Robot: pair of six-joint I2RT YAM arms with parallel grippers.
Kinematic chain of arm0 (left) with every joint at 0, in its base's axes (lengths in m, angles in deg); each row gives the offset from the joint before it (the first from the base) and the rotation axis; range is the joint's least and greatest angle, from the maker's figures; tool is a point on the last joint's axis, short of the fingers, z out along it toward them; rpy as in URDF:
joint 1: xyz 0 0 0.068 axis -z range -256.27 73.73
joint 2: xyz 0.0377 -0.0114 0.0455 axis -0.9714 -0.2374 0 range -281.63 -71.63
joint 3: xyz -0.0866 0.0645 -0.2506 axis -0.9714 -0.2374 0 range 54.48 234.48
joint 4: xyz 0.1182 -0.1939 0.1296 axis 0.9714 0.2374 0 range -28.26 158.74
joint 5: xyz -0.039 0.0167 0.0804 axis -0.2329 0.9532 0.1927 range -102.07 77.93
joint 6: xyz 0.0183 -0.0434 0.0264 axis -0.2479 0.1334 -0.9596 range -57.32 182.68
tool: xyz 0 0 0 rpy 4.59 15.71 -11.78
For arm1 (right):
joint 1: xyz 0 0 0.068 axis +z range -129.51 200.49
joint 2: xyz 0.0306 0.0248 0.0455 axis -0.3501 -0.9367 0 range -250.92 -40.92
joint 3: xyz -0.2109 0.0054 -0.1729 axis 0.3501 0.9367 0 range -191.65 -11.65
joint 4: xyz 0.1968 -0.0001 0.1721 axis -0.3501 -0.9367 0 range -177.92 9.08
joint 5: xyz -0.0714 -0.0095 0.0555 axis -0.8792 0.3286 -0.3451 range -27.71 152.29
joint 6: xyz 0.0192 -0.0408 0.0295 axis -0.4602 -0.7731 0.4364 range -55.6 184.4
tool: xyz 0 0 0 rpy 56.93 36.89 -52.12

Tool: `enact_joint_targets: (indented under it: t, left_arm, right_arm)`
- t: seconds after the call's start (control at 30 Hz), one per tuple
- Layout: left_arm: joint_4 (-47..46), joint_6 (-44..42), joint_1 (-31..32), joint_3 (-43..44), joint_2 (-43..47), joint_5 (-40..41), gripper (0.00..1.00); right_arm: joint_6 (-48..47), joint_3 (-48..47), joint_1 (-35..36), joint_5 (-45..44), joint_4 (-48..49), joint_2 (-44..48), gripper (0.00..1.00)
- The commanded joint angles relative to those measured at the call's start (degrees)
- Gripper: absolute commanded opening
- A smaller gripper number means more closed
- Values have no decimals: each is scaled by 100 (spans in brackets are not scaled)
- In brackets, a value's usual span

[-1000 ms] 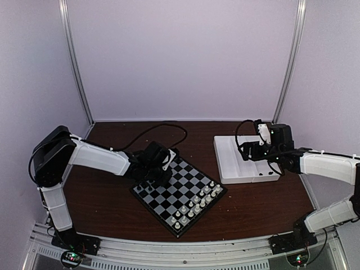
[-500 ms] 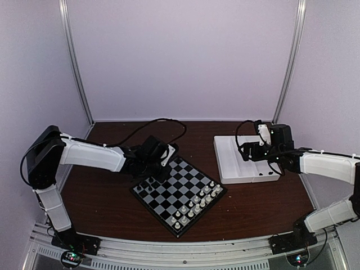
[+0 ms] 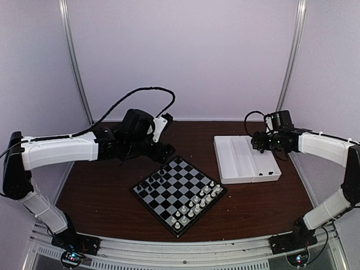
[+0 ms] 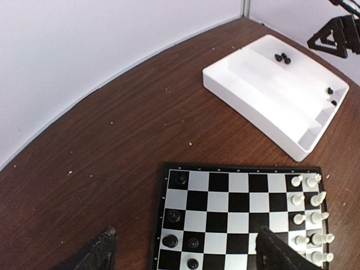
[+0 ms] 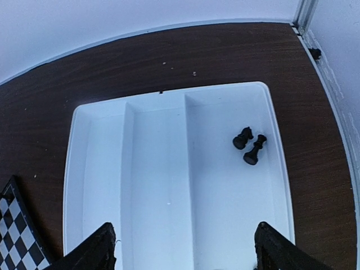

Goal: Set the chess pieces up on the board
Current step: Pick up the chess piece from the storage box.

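The board (image 3: pixel 179 186) lies tilted at mid-table. Several black chess pieces (image 4: pixel 173 215) stand on its squares along the edge nearest my left arm, also visible from above (image 3: pixel 155 181). My left gripper (image 4: pixel 185 254) hangs open above that edge with nothing between its fingers; from above it (image 3: pixel 162 148) sits behind the board's far-left corner. Two black chess pieces (image 5: pixel 249 144) lie on their sides in the white tray's (image 5: pixel 157 185) right compartment. Above the tray my right gripper (image 5: pixel 183 247) is open and empty, hovering at the tray's far right end (image 3: pixel 260 140).
White chessmen (image 4: pixel 309 214) fill two rows on the board's right side. The white tray (image 3: pixel 239 163) sits right of the board and holds more small black pieces (image 4: pixel 282 57). A black cable (image 3: pixel 121 101) arcs over the left arm. Grey walls enclose the table.
My left gripper opened, rose and drew back from the board's left corner, leaving black pieces standing there. My right gripper lifted and shifted toward the tray's far end.
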Motion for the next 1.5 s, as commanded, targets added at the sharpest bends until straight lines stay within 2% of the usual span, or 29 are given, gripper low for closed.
enact_joint_targets:
  t: [0.0,0.2,0.37,0.5,0.63,0.93,1.47]
  left_arm:
    - [-107,-189,9,-102,275,164,89]
    - [1,-77,3,13,294,46,90]
    - [-181,7,-3,-68,416,-140,90]
    - [-132,269,2,-21,327,-589,90]
    - [-268,429,0,-163,319,-771,90]
    - [-485,586,0,-312,339,-955,90]
    - [-496,404,0,-238,314,-876,89]
  right_arm:
    - [255,-718,-393,-472,-1295,-359,81]
    - [280,-1446,-749,-436,-1809,-1179,59]
    - [850,-1943,-767,-578,-2015,-1900,51]
    - [1218,-2175,-767,-562,-1963,-2211,48]
    - [1428,-2392,-776,-575,-1902,-2514,39]
    - [1790,-2783,-832,-776,-1900,-3092,34]
    - [2007,-3359,-919,-1088,-2067,-3900,32]
